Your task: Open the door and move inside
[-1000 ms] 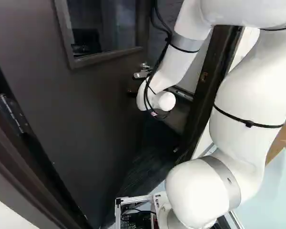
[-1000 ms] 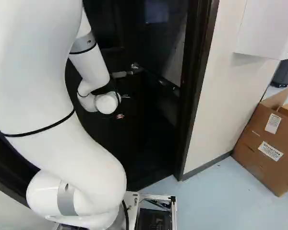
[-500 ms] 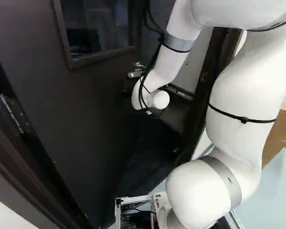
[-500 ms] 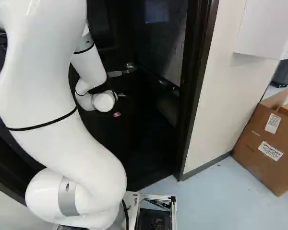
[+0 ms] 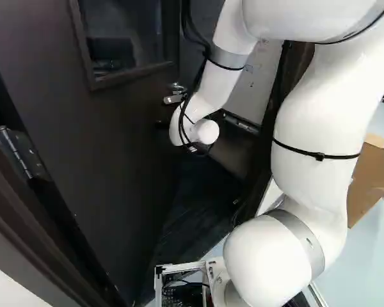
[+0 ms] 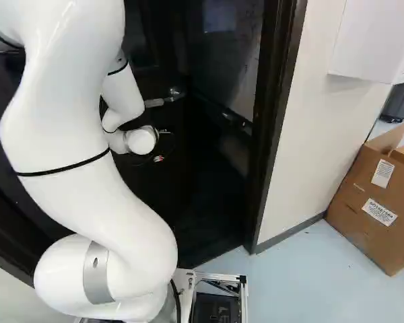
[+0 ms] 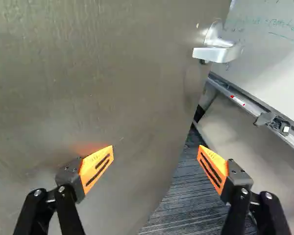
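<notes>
The dark door (image 5: 102, 179) stands partly open, hinged at the left of the left base view. Its silver lever handle (image 5: 173, 98) is just above the white wrist. Mostly hidden behind that wrist, the dark gripper (image 5: 162, 124) is close to the door. In the wrist view the gripper (image 7: 156, 154) is wide open, nothing held. One orange finger lies over the door face (image 7: 88, 98), its glow reflected there; contact cannot be judged. The other finger is past the door's free edge, over dark carpet. The handle (image 7: 218, 51) is ahead, beyond the fingertips.
Past the doorway are dark carpet (image 7: 186, 205) and a whiteboard (image 7: 269, 54) with a tray. The dark door frame (image 6: 276, 121) and a white wall (image 6: 310, 121) flank the opening's right side. A cardboard box (image 6: 374, 202) stands farther right, below a white cabinet (image 6: 370, 40).
The door has swung wider, its handle and free edge shifting left in both base views. My arm's wrist has moved left along with it. The base has not moved.
</notes>
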Controlling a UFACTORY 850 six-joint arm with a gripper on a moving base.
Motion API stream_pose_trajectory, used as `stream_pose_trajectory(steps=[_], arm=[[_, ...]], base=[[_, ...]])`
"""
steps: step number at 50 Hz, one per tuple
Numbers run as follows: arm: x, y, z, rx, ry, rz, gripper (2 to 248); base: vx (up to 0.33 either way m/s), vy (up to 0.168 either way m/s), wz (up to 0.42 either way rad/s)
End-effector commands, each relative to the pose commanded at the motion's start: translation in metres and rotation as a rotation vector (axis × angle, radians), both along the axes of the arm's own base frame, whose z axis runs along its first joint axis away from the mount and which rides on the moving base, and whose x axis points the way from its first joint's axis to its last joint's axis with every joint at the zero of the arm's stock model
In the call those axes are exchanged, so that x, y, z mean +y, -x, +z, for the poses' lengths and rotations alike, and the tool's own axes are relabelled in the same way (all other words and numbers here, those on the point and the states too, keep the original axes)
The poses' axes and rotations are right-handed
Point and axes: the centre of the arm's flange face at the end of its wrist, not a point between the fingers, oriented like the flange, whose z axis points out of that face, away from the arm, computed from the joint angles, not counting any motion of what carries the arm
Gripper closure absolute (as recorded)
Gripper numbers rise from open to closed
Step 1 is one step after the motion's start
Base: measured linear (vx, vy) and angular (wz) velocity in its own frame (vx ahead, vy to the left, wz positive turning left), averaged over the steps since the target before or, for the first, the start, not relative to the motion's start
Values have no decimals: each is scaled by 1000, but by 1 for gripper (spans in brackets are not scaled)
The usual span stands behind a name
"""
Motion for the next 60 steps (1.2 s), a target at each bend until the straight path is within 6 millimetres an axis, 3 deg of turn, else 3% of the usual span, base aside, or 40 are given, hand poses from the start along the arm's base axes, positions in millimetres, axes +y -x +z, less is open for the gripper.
stream_pose_trajectory(steps=[60], arm=[[81, -29, -4, -25, 6, 162, 3]], base=[[0, 0, 0]])
